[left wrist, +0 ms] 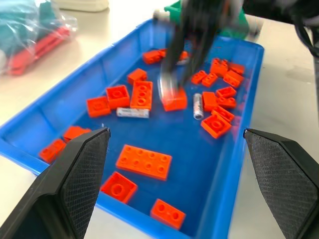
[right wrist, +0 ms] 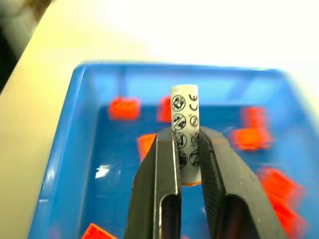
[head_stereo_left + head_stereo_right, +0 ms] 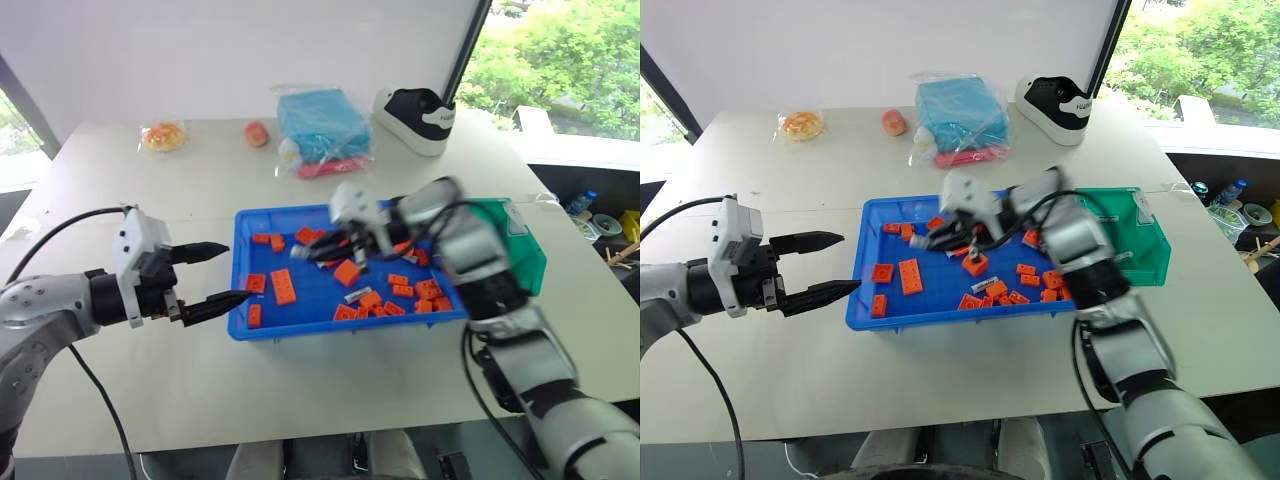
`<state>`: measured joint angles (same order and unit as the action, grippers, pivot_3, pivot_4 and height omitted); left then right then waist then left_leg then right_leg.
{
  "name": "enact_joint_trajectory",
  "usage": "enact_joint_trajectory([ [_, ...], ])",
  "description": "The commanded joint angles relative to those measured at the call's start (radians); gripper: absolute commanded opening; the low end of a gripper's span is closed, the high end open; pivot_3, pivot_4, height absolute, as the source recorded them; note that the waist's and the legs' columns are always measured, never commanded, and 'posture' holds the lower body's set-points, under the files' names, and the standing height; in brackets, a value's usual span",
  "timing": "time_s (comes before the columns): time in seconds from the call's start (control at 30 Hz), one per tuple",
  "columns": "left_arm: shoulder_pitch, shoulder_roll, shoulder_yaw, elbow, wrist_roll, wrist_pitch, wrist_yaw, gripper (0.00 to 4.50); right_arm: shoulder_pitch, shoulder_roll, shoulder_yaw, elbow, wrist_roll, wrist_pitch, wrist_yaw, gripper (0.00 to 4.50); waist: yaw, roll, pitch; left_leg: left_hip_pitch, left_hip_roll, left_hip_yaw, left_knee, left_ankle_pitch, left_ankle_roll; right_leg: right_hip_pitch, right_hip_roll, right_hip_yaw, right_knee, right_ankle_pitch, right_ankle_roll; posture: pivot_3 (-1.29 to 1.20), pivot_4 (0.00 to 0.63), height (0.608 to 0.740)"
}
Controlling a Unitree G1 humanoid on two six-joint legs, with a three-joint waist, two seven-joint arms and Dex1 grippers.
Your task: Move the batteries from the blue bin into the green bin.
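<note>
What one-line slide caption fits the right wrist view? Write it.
Right tool shut on a battery, held above the blue bin of orange bricks.

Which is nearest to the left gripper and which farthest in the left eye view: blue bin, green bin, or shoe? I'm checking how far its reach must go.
1. Blue bin: just to the right of the left gripper, its near wall beside the fingertips.
2. Green bin: beyond the blue bin's far right end.
3. Shoe: at the table's far edge, toward the right.
</note>
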<state>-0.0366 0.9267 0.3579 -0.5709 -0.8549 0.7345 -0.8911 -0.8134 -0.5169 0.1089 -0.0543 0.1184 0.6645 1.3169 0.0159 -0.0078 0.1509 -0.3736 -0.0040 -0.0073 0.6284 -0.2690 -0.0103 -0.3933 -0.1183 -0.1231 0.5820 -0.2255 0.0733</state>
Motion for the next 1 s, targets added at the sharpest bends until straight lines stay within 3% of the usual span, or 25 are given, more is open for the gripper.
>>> enact_joint_trajectory([
  [0.03, -0.011, -0.001, -0.023, -0.008, -0.006, -0.018, -0.029, 4.50, 0.087, -0.168, -0.177, -0.097, 0.019, 0.129, -0.096, 0.03, 0.008, -0.001, -0.001, 0.000, 0.000, 0.000, 0.000, 0.000, 0.000, 0.000, 0.000, 0.000, -0.001, -0.001, 0.001, 0.00, 0.150, 0.725],
  [0.23, -0.096, -0.011, -0.084, 0.062, 0.000, -0.031, -0.072, 4.50, 0.283, -0.425, -0.339, -0.029, 0.007, 0.126, -0.197, 0.03, 0.023, 0.000, 0.000, 0.000, 0.000, 0.004, 0.000, -0.001, 0.000, 0.000, -0.001, 0.000, -0.003, -0.003, 0.003, 0.00, 0.150, 0.725],
  [0.5, -0.199, -0.022, -0.138, 0.122, -0.005, -0.021, -0.124, 4.50, 0.399, -0.490, -0.346, 0.056, -0.017, 0.039, -0.321, 0.03, 0.010, 0.000, -0.001, 0.000, 0.002, 0.007, -0.001, 0.001, 0.004, 0.002, 0.000, 0.000, -0.002, -0.002, 0.002, 0.00, 0.150, 0.725],
  [0.73, -0.204, -0.027, -0.136, 0.110, -0.009, -0.012, -0.114, 4.50, 0.340, -0.480, -0.276, 0.115, -0.030, -0.053, -0.373, 3.60, 0.013, 0.000, -0.001, -0.001, 0.002, 0.006, 0.000, 0.001, 0.004, 0.002, 0.000, 0.001, -0.002, -0.002, 0.002, 0.00, 0.150, 0.725],
  [0.87, -0.172, -0.022, -0.109, 0.078, -0.024, -0.001, -0.098, 4.50, 0.124, -0.334, -0.193, 0.060, 0.073, 0.078, -0.374, 3.60, -0.009, 0.000, 0.000, -0.001, 0.002, 0.006, -0.001, 0.001, 0.005, 0.001, 0.000, 0.001, -0.002, -0.002, 0.002, 0.00, 0.150, 0.725],
  [1.0, -0.157, -0.019, -0.095, 0.061, -0.024, 0.002, -0.082, 4.50, 0.049, -0.157, -0.083, 0.002, 0.129, 0.163, -0.395, 3.60, -0.009, -0.003, -0.002, 0.000, 0.003, 0.003, -0.003, 0.001, 0.005, 0.001, 0.002, 0.000, 0.000, 0.000, 0.000, 0.00, 0.150, 0.725],
])
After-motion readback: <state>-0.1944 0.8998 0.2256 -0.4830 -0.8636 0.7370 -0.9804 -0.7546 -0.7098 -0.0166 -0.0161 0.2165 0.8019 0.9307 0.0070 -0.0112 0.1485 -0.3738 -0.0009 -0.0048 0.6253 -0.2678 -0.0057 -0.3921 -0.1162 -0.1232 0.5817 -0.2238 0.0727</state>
